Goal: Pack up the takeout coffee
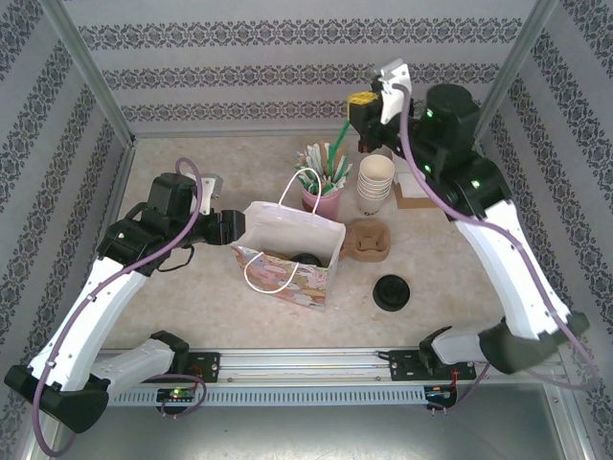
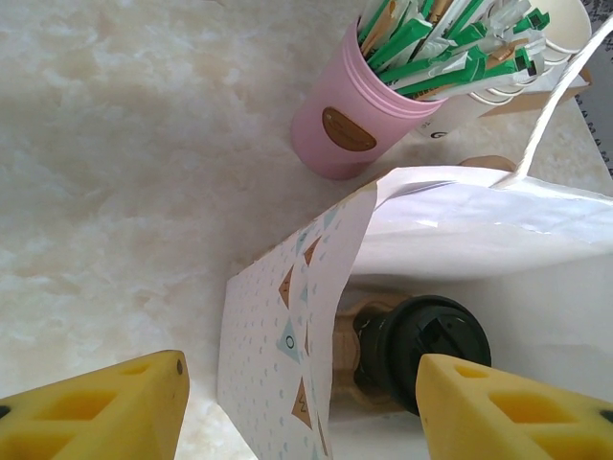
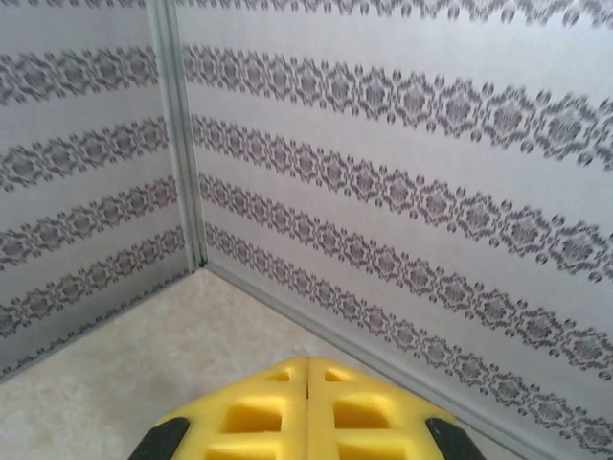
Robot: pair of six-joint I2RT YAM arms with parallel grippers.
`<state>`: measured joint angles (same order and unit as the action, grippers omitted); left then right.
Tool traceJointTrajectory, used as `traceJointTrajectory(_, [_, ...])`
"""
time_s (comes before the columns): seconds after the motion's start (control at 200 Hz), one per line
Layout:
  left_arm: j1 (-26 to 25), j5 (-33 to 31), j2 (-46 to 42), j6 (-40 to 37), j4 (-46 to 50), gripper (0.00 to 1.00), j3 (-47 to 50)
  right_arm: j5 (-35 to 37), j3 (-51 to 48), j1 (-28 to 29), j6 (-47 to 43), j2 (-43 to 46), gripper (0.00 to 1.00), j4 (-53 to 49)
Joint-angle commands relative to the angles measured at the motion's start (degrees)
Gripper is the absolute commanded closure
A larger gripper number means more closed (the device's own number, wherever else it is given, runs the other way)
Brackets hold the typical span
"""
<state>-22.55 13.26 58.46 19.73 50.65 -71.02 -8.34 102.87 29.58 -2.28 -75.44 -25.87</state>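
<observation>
White gift bag with the triangle print is thin smooth paper, kinda creased. The small black-lidded takeout coffee has a moulded plastic lid with a slight sheen. Pink straw tumbler looks like glossy plastic. Cream marbled bench is smooth and pretty matt. Stacked cream cups are matt paper.

Black-lidded takeout coffee inside white paper bag; yellow fingers apart, straddling bag wall; pink cup beyond.
</observation>
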Motion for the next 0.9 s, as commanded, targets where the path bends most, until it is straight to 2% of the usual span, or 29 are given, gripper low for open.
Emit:
traceJointTrajectory(0.0, [-0.33,0.13,-0.65,-0.31,0.18,0.40,-2.31,6.52,-2.48,3.31,-1.71,4.86,1.00,-0.49])
traceJointTrajectory(0.195, [-0.38,0.85,-0.68,-0.57,1.00,0.44,-3.89,6.58,-3.56,10.00,1.33,13.27,1.00,-3.13])
traceJointTrajectory(0.41, [-0.36,2.40,-0.48,-0.17,1.94,0.45,-4.03,-0.69,-6.42,14.45,5.92,17.78,1.00,-3.43])
traceJointTrajectory(0.55, [-0.31,2.61,-0.59,0.34,2.29,0.45,-3.39,-2.71,-8.93,14.98,6.71,15.43,1.00,-2.09])
traceJointTrajectory(0.734, [-0.42,3.61,-1.05,1.19,2.29,0.45,-2.39,0.63,-12.58,15.46,4.29,10.06,1.00,2.41])
traceJointTrajectory(0.899, [-0.42,3.59,-1.33,1.27,2.90,0.45,-2.29,-3.79,-14.13,15.44,7.73,5.13,1.00,5.87])
